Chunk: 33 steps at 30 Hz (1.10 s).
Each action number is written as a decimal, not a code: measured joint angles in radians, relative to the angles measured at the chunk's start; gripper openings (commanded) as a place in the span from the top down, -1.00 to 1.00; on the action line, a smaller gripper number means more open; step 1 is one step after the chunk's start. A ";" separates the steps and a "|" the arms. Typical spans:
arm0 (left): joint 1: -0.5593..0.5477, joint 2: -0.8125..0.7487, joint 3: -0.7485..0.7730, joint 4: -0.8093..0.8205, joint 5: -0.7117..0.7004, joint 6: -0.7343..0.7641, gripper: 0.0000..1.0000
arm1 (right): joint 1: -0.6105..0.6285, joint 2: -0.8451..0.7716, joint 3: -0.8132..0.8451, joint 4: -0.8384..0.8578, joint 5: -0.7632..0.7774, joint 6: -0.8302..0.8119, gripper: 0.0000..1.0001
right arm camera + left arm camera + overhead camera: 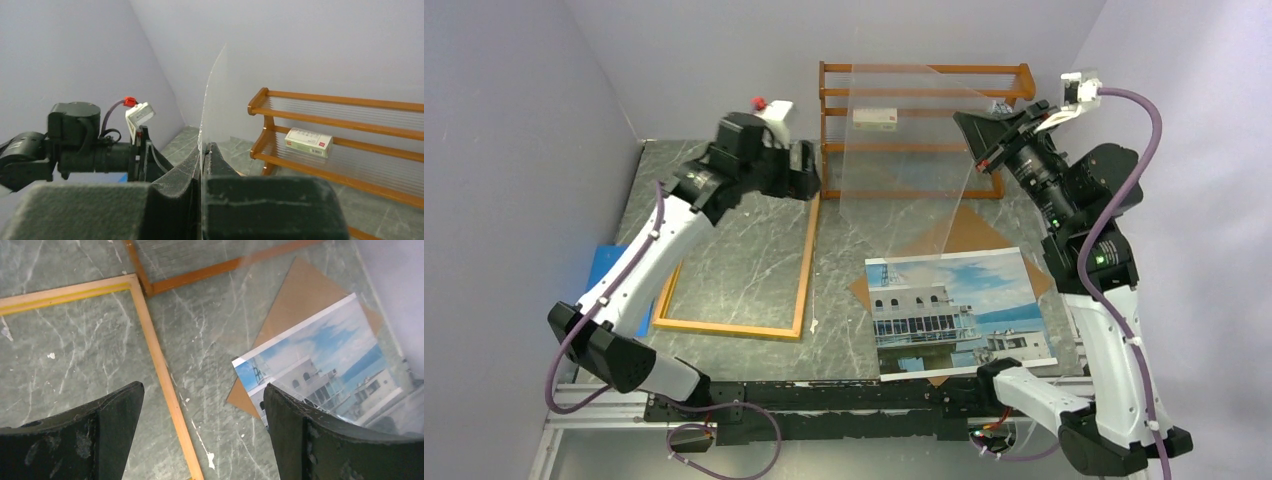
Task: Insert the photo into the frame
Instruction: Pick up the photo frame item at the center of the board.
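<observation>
Clear sheet held up, photo (964, 310) lying beside the frame (804, 270)
The right hand (201, 150) is pressed together on the edge of a clear sheet (904, 150), raised steeply to the right of the frame. The photo lies face up on a brown board (979, 228) on the desk (744, 250), near the frame's right rail. The left hand (202, 387), spread and empty, hovers over the frame's far right corner.

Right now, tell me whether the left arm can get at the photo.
Probably yes: the left gripper is open and empty. The clear sheet in the right gripper hangs partly in the way, though.
</observation>
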State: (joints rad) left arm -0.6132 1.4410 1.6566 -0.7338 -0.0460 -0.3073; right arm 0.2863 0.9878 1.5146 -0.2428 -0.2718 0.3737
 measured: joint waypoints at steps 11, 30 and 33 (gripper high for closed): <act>0.494 0.086 -0.022 0.471 0.871 -0.178 -0.89 | -0.002 0.154 0.237 -0.114 -0.156 -0.071 1.00; 0.513 0.047 -0.101 1.012 1.244 -0.490 -0.64 | -0.002 0.191 0.323 0.027 -0.333 0.200 1.00; 0.513 0.008 -0.117 1.057 1.278 -0.528 -0.32 | -0.002 0.192 0.319 0.054 -0.339 0.232 1.00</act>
State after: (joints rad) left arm -0.0998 1.4487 1.5391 0.3233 1.2324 -0.8352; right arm 0.2848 1.1797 1.8339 -0.1886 -0.6109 0.6060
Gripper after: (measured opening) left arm 0.797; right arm 0.013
